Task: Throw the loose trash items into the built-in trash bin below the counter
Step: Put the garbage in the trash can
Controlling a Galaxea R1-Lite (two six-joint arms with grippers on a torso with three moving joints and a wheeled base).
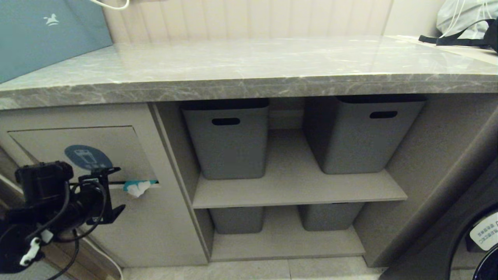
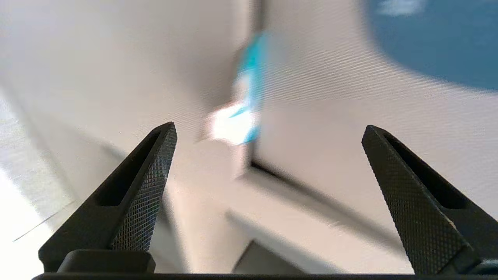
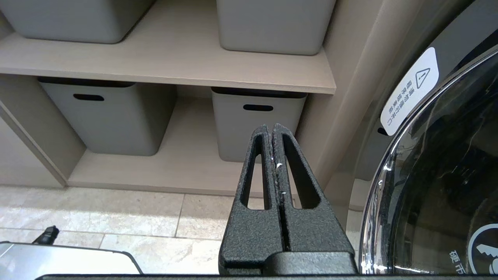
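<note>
Head view puts your left gripper [image 1: 111, 196] low in front of the built-in trash bin [image 1: 78, 144], fingers spread wide and holding nothing. Just beyond its fingertips, off to the shelf side, the teal packet [image 1: 138, 187] is caught in the slit at the flap's lower edge: a crumpled white and turquoise tuft hangs outside, the rest is hidden. The left wrist view shows the same packet [image 2: 241, 116] ahead of the open fingers [image 2: 151, 175], nearer one finger than the other, apart from both. You should expect it to be very light, soft and crinkly, probably slick, so it will fold rather than resist; a push on the tuft may only bunch it up. Judge the best hold to be the protruding white end, pinched across its thickness, or press the flap inward beside it so it drops. Whether the bin already holds the other trash piece you cannot tell; nothing inside it shows. No loose trash shows on the counter [image 1: 249, 83] well above the gripper. Four grey tubs [image 1: 227, 144] sit on the shelves further along, their contents not visible. Your right gripper [image 3: 274, 136] is held shut well above the floor, idle.
</note>
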